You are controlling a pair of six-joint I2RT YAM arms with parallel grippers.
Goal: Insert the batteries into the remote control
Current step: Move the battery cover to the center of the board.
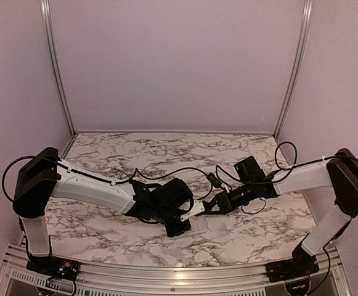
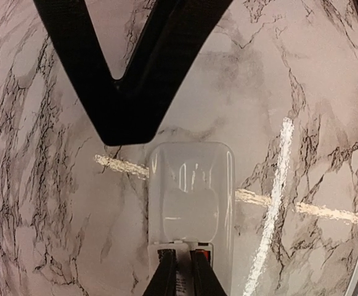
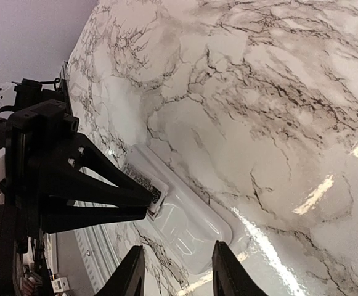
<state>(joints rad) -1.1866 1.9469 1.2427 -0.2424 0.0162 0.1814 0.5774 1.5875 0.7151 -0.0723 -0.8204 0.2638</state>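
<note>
The white remote control (image 2: 191, 197) lies back-up on the marble table; it also shows in the right wrist view (image 3: 194, 225) and the top view (image 1: 199, 227). Its battery recess (image 2: 185, 250) is at the end nearest my left gripper. My left gripper (image 2: 182, 271) has its fingers almost together, tips in the recess over a printed label (image 3: 143, 179). A small red-orange patch (image 2: 207, 251) shows beside them; I cannot tell whether it is a battery. The batteries are otherwise hidden. My right gripper (image 3: 179, 274) is open and empty, hovering over the remote's other end (image 1: 214, 203).
The two arms meet at the middle of the marble table (image 1: 135, 154). A metal rail (image 1: 166, 271) runs along the near edge. Pink walls and metal posts (image 1: 55, 68) enclose the back and sides. Black cables (image 1: 215, 179) loop over the table near the right arm.
</note>
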